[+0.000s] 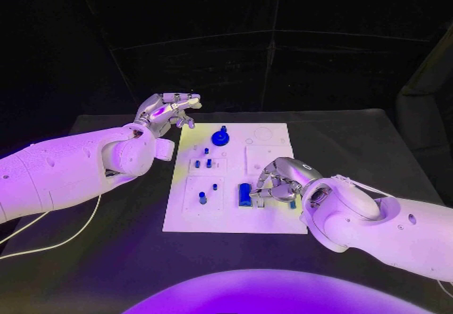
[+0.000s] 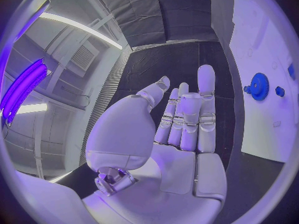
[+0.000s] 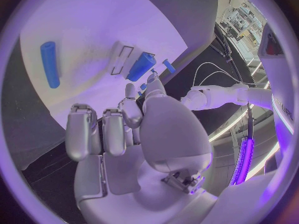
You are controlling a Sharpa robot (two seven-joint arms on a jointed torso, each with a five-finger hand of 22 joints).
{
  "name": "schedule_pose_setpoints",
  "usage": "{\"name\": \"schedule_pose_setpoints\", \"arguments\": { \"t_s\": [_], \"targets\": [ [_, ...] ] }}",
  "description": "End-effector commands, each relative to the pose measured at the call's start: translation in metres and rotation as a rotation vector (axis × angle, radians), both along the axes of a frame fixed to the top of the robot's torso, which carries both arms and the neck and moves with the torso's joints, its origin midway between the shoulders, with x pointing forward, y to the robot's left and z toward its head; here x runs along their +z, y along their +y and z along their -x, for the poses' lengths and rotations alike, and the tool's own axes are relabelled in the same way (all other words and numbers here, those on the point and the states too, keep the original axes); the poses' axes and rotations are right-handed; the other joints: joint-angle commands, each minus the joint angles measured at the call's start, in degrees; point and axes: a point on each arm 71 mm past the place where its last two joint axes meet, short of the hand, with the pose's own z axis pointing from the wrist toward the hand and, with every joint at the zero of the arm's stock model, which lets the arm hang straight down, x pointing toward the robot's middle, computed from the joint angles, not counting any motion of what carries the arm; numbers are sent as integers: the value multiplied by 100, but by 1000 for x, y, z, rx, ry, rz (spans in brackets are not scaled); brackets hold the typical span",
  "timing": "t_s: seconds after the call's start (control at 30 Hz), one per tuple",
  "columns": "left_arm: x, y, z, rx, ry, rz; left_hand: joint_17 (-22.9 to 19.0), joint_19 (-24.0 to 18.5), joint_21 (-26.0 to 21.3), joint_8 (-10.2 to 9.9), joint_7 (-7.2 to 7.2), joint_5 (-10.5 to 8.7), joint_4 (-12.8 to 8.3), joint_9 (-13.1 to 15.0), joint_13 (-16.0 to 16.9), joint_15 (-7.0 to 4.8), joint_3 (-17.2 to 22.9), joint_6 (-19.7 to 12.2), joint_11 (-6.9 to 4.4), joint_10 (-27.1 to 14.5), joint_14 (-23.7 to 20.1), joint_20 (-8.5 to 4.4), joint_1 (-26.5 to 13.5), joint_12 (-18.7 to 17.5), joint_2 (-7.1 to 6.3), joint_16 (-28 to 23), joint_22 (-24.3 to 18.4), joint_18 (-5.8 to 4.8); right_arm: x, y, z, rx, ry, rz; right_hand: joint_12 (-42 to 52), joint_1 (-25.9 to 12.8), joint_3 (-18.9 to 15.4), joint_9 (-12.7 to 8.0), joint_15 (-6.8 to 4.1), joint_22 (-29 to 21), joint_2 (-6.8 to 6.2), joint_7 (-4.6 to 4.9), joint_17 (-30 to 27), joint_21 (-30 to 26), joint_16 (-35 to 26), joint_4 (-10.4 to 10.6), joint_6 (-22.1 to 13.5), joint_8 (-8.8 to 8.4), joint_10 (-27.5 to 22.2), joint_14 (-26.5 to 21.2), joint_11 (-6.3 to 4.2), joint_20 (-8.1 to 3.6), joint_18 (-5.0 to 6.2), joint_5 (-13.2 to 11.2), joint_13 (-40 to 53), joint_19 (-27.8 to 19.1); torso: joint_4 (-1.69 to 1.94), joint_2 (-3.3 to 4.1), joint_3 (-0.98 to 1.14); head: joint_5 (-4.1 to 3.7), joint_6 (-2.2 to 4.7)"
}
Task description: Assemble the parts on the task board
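The right robot hand (image 1: 275, 181) is hovering high over the task board (image 1: 269, 219), fingers curled, grasping nothing visible, well above the level of a blue block (image 1: 245, 195) lying lengthwise front-to-back. The left robot hand (image 1: 168, 111) is hanging released, farther off.

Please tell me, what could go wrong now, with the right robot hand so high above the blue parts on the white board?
1. The right robot hand hovers well above the level of the blue block; a careless move down could knock it over.
2. Its fingers hide some of the task board from the head view, so aiming may be poor.
3. The left robot hand is well clear of the blue gear but could bump it if lowered carelessly.
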Motion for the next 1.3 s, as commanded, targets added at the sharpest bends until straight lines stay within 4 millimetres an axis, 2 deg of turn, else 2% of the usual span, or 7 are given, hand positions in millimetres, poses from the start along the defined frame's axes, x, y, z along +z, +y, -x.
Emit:
{"name": "schedule_pose_setpoints", "arguments": {
  "t_s": [0.03, 0.13, 0.23, 0.43, 0.63, 0.83, 1.3],
  "targets": [
    [1, -1, 0, -8, -6, 8, -5, -13, -21, 27, -25, -7, -5, 8, 8, 12, -38, 10, 16, -41, -43, 32, 18, 34, 20, -2, -5, 82, 5, 6, 3, 65, -12, -80, 22, 6, -33, -5, 39, 462, -23, 1, 104, -2, 14, -6, -24, -18, 1, 343, 12, 21, -34, 31, 17, -17, 4, 3, 4, 6, 6],
    [1, -2, 0, -10, -5, 8, -5, -13, -21, 27, -25, -7, -5, 8, 8, 12, -38, 10, 16, -41, -43, 32, 18, 34, 20, -2, -5, 82, 3, 8, 4, 92, 12, -55, 35, 75, -37, 6, 38, 481, 7, -11, 128, 10, 27, -42, 37, 1, 13, 351, 5, 26, -37, -10, 32, -2, 22, 4, -6, -6, 6],
    [1, -2, 0, -11, -5, 8, -5, -13, -21, 27, -25, -7, -5, 8, 8, 12, -38, 10, 16, -41, -43, 32, 18, 34, 20, -2, -5, 82, 0, 9, 4, 103, 27, -23, 50, 142, -40, 20, 30, 505, 31, -29, 148, 25, 38, -84, 99, 27, 25, 356, -9, 24, -43, -65, 49, 17, 14, 7, -9, 1, 4],
    [0, -3, 0, -12, -4, 8, -5, -13, -21, 27, -25, -7, -5, 8, 8, 12, -38, 10, 16, -41, -43, 32, 18, 34, 20, -2, -5, 82, -5, 9, 0, 88, 39, 37, 96, 324, -15, 68, -9, 559, 133, -95, 200, 60, 65, -205, 254, 121, 62, 367, -62, -2, -55, -170, 96, 57, 3, 10, -7, 7, -10],
    [0, -3, 0, -13, -3, 8, -5, -13, -21, 27, -25, -7, -5, 8, 8, 12, -38, 10, 16, -41, -43, 32, 18, 34, 20, -2, -5, 82, -7, 12, -3, 69, 32, 77, 194, 531, -5, 159, -78, 602, 208, -196, 241, 86, 84, -377, 412, 295, 128, 374, -147, -64, -65, -253, 187, 88, 18, 14, -7, 10, -19],
    [0, -3, 0, -13, -2, 7, -5, -13, -21, 27, -25, -7, -5, 8, 8, 12, -38, 10, 16, -41, -43, 32, 18, 34, 20, -2, -5, 82, -8, 15, -6, 53, 19, 88, 292, 648, 29, 220, -114, 636, 293, -238, 269, 107, 96, -491, 429, 406, 186, 379, -187, -105, -75, -499, 278, 112, 10, 10, -6, 21, -31],
    [0, -2, 0, -14, 0, 7, -5, -13, -21, 27, -25, -7, -5, 8, 8, 12, -38, 10, 16, -41, -43, 32, 18, 34, 20, -2, -5, 82, -8, 13, -10, 16, -5, 66, 352, 603, 24, 258, -132, 682, 338, -255, 293, 138, 110, -497, 413, 476, 223, 387, -204, -126, -87, -448, 333, 146, 3, 8, -3, 20, -35]
  ]
}}
